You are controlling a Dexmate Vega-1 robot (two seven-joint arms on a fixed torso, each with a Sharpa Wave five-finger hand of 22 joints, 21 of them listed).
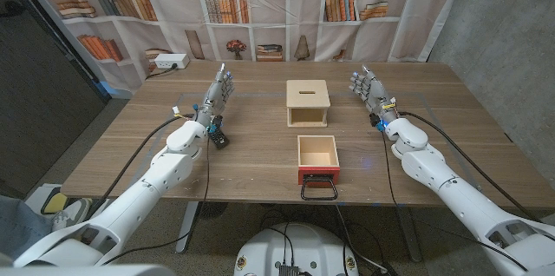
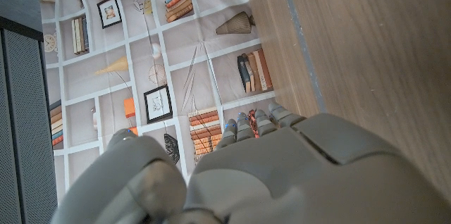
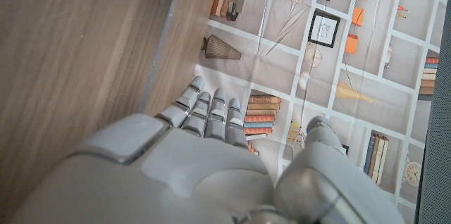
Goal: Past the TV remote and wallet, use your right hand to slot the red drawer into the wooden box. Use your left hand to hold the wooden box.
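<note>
Overhead first, from the head view: wooden box (image 1: 308, 103) sits mid-table with its open side facing the robot. Red drawer (image 1: 318, 160) lies just in front of it, apart from it, black handle toward the table edge. Left hand (image 1: 218, 94) is raised well left of the box, fingers up and loosely spread, holding nothing. Right hand (image 1: 370, 90) stands well right of the box, fingers likewise up and apart, empty. A dark object (image 1: 217, 134), likely the TV remote, lies under the left forearm; I cannot pick out a wallet.

Left wrist view: back of the left hand (image 2: 282, 175), fingers (image 2: 255, 122) reaching out side by side over the table (image 2: 366, 48), nothing between them.

Right wrist view: back of the right hand (image 3: 183, 175), fingers (image 3: 204, 108) extended and close together, empty. A pale corner near the table's far edge may be the box; cannot tell.

Risks, as I judge them:
- Box is unbraced. If the right hand pushes the drawer before the left holds the box, the box likely slides toward the far edge.
- Drawer looks nearly as wide as the opening. A skewed approach could jam a corner on the box's front.
- Left arm sweeping toward the box may drag the dark object along.
</note>
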